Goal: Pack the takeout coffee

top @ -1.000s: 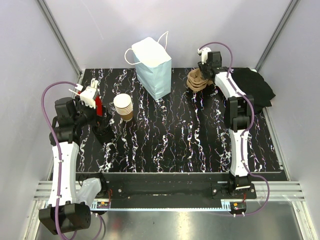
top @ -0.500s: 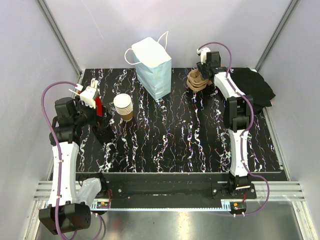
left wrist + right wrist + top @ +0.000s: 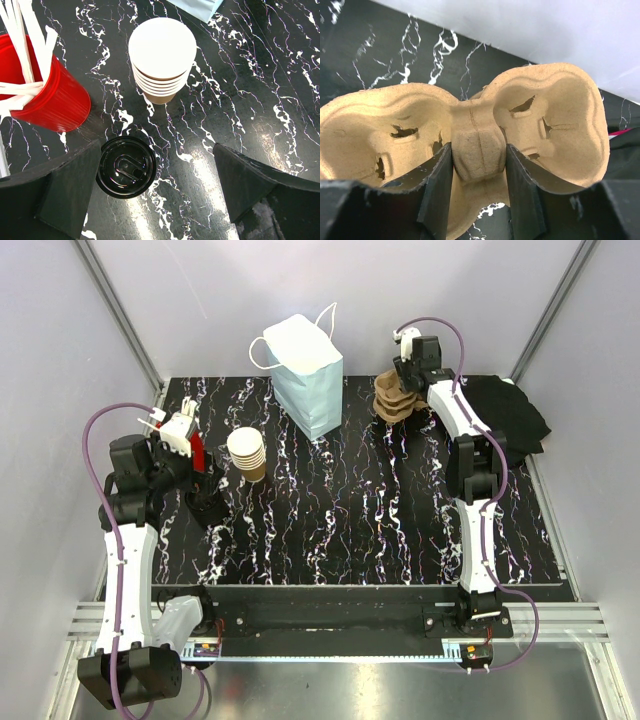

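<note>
A tall stack of takeout coffee's round black plastic lids stands on the black white-veined tabletop (image 3: 260, 100) at about nine o'clock. It sits just clear of the stack of nested tan paper cups (image 3: 162, 55), which stands upright at the lids' one o'clock. Every tan cup I can see sits in that one stack. Just beside the lids, at their ten o'clock, a red plastic cup (image 3: 55, 105) holds white strips (image 3: 25, 45). The left gripper (image 3: 155, 170) hangs above the lids with its fingers spread as wide as they go, gripping nothing. Across the table at one o'clock, the right gripper (image 3: 480, 175) has its two fingers pinched on the middle ridge of the brown moulded-pulp cup carrier (image 3: 560, 115). A pale blue paper bag (image 3: 308, 375) stands at twelve o'clock, and a black cloth (image 3: 510, 410) lies at two.
</note>
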